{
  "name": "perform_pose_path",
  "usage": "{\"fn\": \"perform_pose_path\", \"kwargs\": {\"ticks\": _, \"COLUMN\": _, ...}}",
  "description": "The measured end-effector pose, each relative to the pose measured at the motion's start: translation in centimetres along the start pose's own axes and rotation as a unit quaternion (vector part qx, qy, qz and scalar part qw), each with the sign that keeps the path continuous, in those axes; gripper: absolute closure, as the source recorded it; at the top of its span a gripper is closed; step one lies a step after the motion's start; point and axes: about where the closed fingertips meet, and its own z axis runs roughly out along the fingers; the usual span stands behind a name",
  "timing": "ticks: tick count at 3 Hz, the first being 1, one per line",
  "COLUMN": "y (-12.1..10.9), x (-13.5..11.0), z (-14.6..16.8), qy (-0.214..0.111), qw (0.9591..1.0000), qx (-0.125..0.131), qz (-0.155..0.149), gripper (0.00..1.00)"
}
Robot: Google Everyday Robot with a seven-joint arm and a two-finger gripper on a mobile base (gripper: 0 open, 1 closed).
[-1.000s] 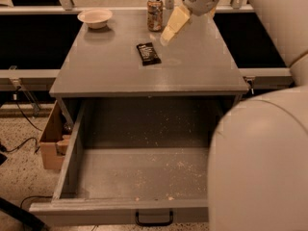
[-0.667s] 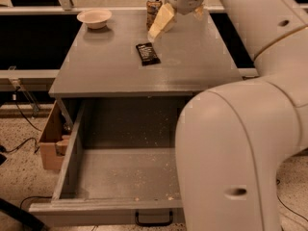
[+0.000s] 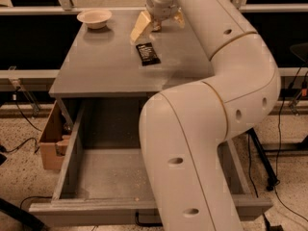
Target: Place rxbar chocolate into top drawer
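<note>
- The top drawer (image 3: 67, 167) stands pulled open below the surface (image 3: 96, 66).
- The rxbar chocolate (image 3: 147, 53) lies flat on the surface, not grasped.
- The claw (image 3: 159, 24) hangs just beyond the bar, spread.
- Step in hand: approach. The next move likely calls for lowering astride the bar.

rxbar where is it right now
In the camera view the rxbar lies flat on the tabletop, just in front of the gripper and right of the bowl. It is not in the open drawer below.

gripper (image 3: 159, 24) just beyond rxbar chocolate (image 3: 147, 54)
</note>
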Motion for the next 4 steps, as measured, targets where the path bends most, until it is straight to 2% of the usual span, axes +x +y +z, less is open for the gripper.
{"fn": "perform_pose_path", "kwargs": {"ticks": 1, "y": 0.8, "x": -0.8, "z": 3.4, "qy": 0.031, "qw": 0.9991, "qx": 0.017, "qz": 0.022, "gripper": 0.00}}
{"fn": "perform_pose_path", "kwargs": {"ticks": 2, "y": 0.9, "x": -0.6, "z": 6.8, "qy": 0.058, "qw": 0.9970, "qx": 0.023, "qz": 0.047, "gripper": 0.00}}
{"fn": "perform_pose_path", "kwargs": {"ticks": 3, "y": 1.0, "x": -0.3, "z": 9.0, "qy": 0.072, "qw": 0.9952, "qx": 0.020, "qz": 0.063, "gripper": 0.13}}
{"fn": "perform_pose_path", "kwargs": {"ticks": 4, "y": 1.0, "x": -0.1, "z": 9.9, "qy": 0.078, "qw": 0.9942, "qx": 0.019, "qz": 0.071, "gripper": 0.36}}
